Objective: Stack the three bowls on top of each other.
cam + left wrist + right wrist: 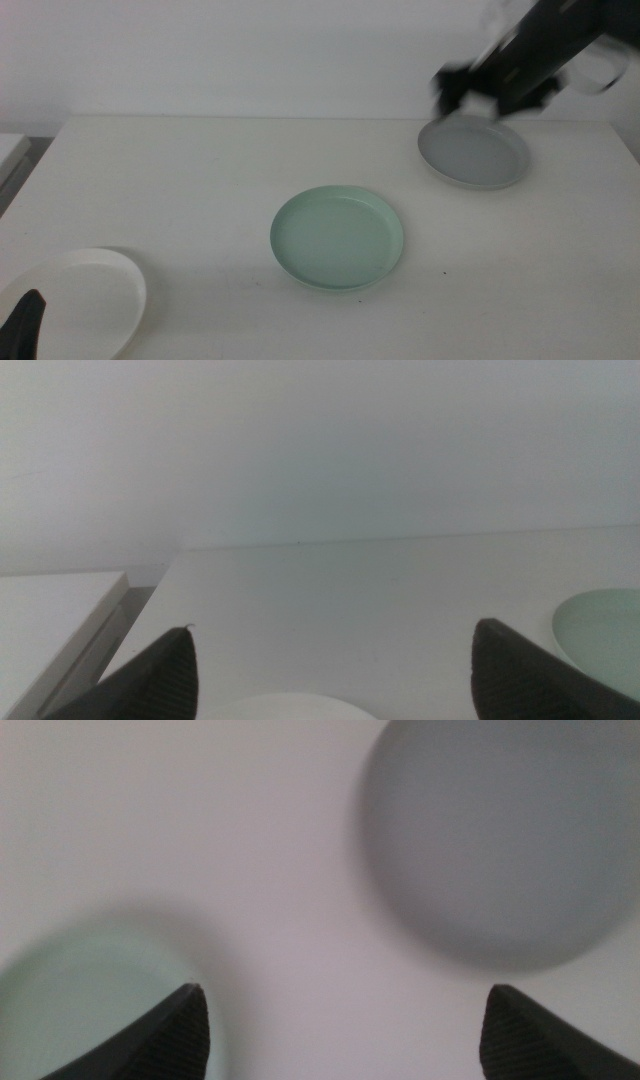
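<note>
We're seeing all three bowls lying apart, so no stacking done yet. Shallow round pale mint green bowl (pixel 337 238) is sitting mid-table, light grey plate-like bowl (pixel 474 152) at its 2 o'clock, white low-rimmed bowl (pixel 82 298) at its 8 o'clock. Right gripper (pixel 466 95) is hovering blurred over the grey bowl's far rim, jaws wide apart and empty. We're judging this as the approach: descend, pinch the rim. Left gripper (pixel 24 322) is waiting by the white bowl, jaws spread, empty.
</note>
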You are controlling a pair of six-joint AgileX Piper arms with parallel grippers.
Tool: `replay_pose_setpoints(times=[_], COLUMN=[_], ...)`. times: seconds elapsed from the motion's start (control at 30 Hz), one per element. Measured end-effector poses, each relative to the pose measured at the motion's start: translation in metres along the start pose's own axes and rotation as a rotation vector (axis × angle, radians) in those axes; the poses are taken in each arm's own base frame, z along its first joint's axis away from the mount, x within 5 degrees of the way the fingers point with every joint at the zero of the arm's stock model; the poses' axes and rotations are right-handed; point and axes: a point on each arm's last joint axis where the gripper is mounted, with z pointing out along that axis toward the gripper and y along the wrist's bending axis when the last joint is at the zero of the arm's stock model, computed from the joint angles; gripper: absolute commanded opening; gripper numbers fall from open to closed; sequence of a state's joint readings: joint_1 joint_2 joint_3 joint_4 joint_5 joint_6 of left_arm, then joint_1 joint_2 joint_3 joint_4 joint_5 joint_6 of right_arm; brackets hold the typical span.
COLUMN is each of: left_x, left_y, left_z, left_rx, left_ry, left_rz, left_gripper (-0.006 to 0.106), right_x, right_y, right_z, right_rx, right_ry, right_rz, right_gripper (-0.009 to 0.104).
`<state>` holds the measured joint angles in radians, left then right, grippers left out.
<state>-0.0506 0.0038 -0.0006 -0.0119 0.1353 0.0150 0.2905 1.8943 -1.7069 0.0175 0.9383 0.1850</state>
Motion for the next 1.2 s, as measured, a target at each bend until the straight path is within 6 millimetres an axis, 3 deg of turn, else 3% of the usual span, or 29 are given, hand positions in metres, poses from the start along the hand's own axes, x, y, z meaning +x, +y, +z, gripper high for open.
replay_pose_setpoints(times=[0.1,0.2,0.3,0.47,0.7,1.0,1.2], left_x=[0.000,0.000,0.000,0.000,0.000,0.000,0.000], left_y=[0.000,0.000,0.000,0.000,0.000,0.000,0.000], left_z=[0.000,0.000,0.000,0.000,0.000,0.000,0.000], left_rx=[0.000,0.000,0.000,0.000,0.000,0.000,0.000], left_ry=[0.000,0.000,0.000,0.000,0.000,0.000,0.000], left_rz=[0.000,0.000,0.000,0.000,0.000,0.000,0.000], left_gripper=[0.094,0.094,0.094,0.094,0.094,0.094,0.094], right_x=[-0.025,-0.036,-0.039,-0.030,-0.023,-0.032,-0.030], right_y=[-0.036,-0.072,-0.106,-0.145,-0.162,-0.169,-0.170], right_z=[-0.026,-0.029,-0.013,0.045,0.109,0.143,0.153], right_rx=[0.026,0.039,0.056,0.063,0.059,0.049,0.046], right_ry=[-0.088,-0.110,-0.087,-0.007,0.073,0.101,0.123], right_rz=[0.042,0.106,0.171,0.230,0.263,0.299,0.324], right_gripper=[0.093,0.093,0.092,0.087,0.081,0.071,0.059])
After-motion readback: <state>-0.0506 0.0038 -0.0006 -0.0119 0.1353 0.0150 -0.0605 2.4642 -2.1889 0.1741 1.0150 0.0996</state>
